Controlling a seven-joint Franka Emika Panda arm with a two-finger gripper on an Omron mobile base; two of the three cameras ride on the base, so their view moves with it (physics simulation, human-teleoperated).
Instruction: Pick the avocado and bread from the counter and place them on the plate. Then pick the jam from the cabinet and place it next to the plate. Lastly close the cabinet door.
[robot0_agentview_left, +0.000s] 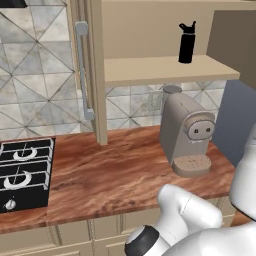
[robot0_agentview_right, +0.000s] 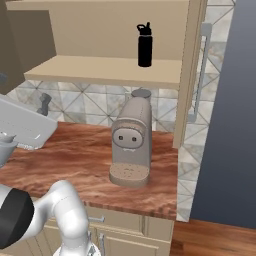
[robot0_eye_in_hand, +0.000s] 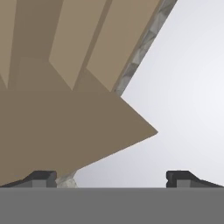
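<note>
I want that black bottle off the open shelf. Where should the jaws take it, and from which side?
Grip the black bottle around its straight body, below the narrower cap, coming level from the open front of the shelf. It stands upright with free space on both sides, and its spouted lid looks poor for a top grasp.

The left base view looks forward and down from behind the arm; the reddish-brown wood-grain counter (robot0_agentview_left: 115, 170) crosses mid-frame, with the beige coffee machine (robot0_agentview_left: 187, 135) at centre right. The right base view faces the same counter (robot0_agentview_right: 90, 160) and machine (robot0_agentview_right: 131, 145), centred, from the other side. The hand view sits close to tan cabinet panels (robot0_eye_in_hand: 61, 109), tilted.
</note>
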